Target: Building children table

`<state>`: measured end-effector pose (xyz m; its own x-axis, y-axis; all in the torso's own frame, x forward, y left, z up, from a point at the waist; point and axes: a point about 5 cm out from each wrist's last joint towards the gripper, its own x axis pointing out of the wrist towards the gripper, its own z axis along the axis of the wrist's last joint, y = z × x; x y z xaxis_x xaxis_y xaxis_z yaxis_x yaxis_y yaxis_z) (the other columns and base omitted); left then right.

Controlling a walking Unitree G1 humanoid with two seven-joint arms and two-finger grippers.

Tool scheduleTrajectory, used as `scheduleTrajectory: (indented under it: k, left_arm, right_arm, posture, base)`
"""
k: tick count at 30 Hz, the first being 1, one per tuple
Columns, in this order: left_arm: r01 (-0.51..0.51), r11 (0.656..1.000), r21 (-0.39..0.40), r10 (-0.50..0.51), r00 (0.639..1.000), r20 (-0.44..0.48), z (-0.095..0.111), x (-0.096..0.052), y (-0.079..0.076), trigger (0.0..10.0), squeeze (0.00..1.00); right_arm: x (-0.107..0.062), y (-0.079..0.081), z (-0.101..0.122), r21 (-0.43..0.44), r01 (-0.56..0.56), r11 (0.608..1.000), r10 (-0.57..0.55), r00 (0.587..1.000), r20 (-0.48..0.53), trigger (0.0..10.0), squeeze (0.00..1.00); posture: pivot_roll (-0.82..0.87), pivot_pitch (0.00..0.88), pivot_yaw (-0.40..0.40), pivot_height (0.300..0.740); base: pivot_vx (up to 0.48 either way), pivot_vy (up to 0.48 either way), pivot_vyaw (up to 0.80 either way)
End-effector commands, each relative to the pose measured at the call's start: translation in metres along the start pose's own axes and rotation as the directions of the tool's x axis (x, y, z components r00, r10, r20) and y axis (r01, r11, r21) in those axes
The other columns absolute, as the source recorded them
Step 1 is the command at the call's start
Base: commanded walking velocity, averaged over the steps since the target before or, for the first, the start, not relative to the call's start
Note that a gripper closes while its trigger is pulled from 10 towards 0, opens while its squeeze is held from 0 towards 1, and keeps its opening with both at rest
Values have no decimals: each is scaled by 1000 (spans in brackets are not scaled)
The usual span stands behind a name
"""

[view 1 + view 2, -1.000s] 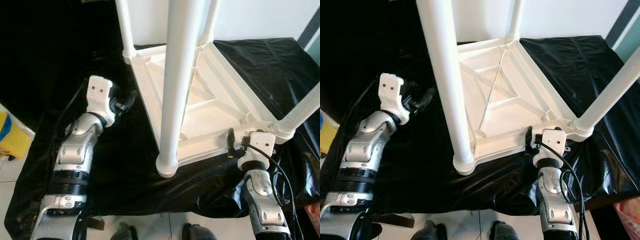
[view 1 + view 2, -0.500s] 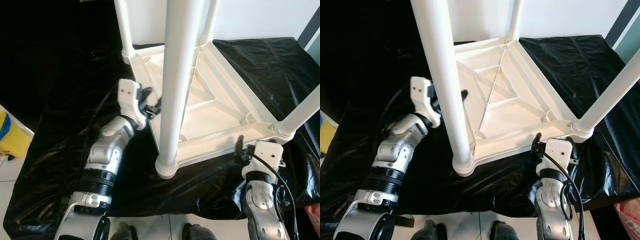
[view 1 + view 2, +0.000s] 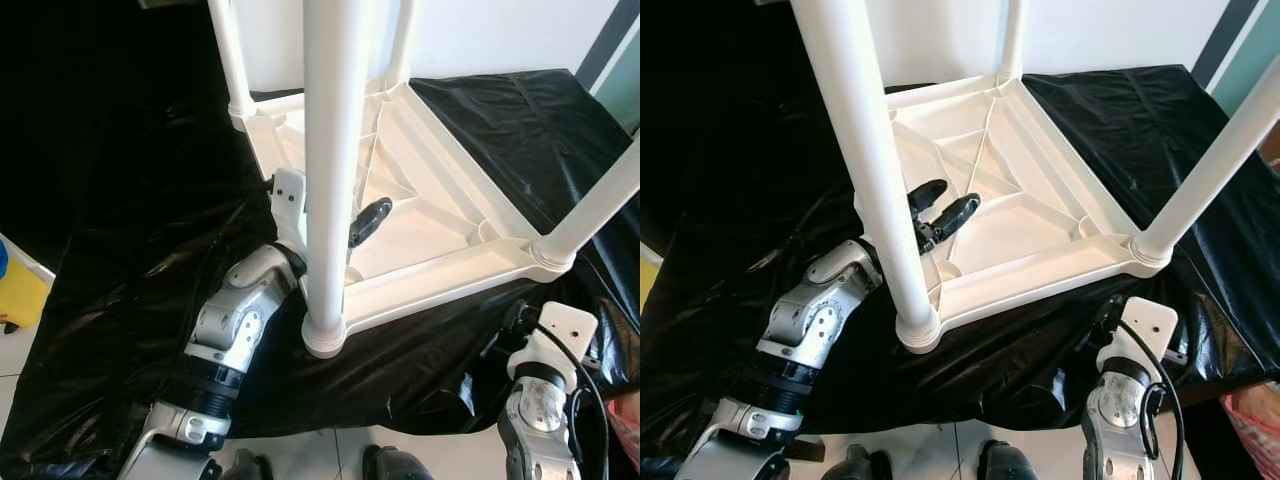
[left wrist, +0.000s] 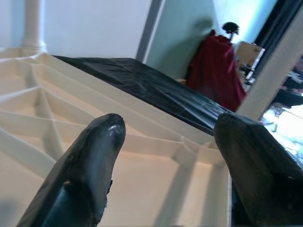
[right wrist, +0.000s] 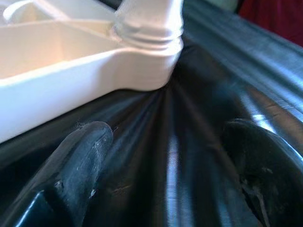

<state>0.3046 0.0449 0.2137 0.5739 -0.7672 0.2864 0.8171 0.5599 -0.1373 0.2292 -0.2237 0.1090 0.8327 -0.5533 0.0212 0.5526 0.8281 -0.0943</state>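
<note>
Left gripper (image 3: 943,214): reaching past the near leg, over the ribbed underside of the table; fingers are spreading apart, holding nothing.
Left fingertips (image 4: 105,137): hovering above the ribs, apparently not touching them.
Right gripper (image 5: 165,170): hanging low beside the near right corner, fingers parted and empty, pointing at the black plastic sheet (image 3: 140,200) under the corner socket.
Children's table (image 3: 1010,200): lying upside down on the sheet, white plastic, four legs standing up from its corner sockets.
Near leg (image 3: 330,160): rising just beside the left forearm, seated in its socket at the front corner.
Right front leg (image 3: 1210,160): leaning out toward the right, seated in its corner.
Progress: all four legs are looking fitted; seating or turning the table over is probably remaining.
Risk: the left forearm is crowding the near leg, so a sideways swing could knock it loose.
Risk: the sheet is looking slick and wrinkled, so a push could be sliding the whole table.
</note>
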Motion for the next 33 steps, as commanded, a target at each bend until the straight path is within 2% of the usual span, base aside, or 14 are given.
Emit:
scheduleTrajectory:
  k: [1,7,10,19,21,23,25,26,28,33]
  left_arm:
    - [447,895,-10,-447,895,-5,-1,-6,-29,10000,0]
    - [466,884,-42,-466,885,15,2,-10,-41,10000,0]
    - [482,874,-59,-482,876,20,1,-11,-53,10000,0]
    - [497,863,-89,-496,868,34,1,-12,-68,10000,0]
    - [504,857,-110,-502,863,54,1,-11,-77,10000,0]
    - [506,855,-116,-503,862,58,2,-10,-79,10000,0]
    - [510,850,-128,-506,860,69,2,-8,-85,10000,0]
    - [510,850,-128,-506,860,69,2,-8,-85,10000,0]
    - [513,847,-141,-506,858,86,3,-6,-91,10000,0]
    - [519,841,-153,-510,855,92,2,-2,-97,10000,0]
  right_arm:
    - [3,4,-5,1,-29,1000,29,999,-31,10000,0]
    - [18,16,-1,17,-96,995,96,995,-27,10000,0]
    - [29,25,3,19,-153,988,153,988,-15,10000,0]
    - [43,39,6,39,-247,968,247,969,4,10000,0]
    - [47,48,9,55,-314,948,313,949,27,10000,0]
    - [48,51,9,64,-335,940,333,942,36,10000,0]
    - [52,58,11,73,-411,909,408,911,58,10000,0]
    - [52,58,11,73,-411,909,408,911,58,10000,0]
    - [56,63,12,78,-471,879,466,882,74,10000,0]
    - [60,66,13,77,-519,851,513,854,88,10000,0]
  posture:
    - [-180,150,37,740]
    - [-159,150,34,740]
    - [-137,154,31,740]
    - [-105,159,23,740]
    - [-97,159,22,740]
    - [-97,159,22,740]
    - [-89,162,30,740]
    - [-89,162,30,740]
    - [-86,161,34,740]
    - [-84,164,35,740]
  base:
    - [0,0,0]
    - [0,0,0]
    - [0,0,0]
    - [0,0,0]
    - [0,0,0]
    - [0,0,0]
    - [0,0,0]
    - [0,0,0]
    - [0,0,0]
    - [0,0,0]
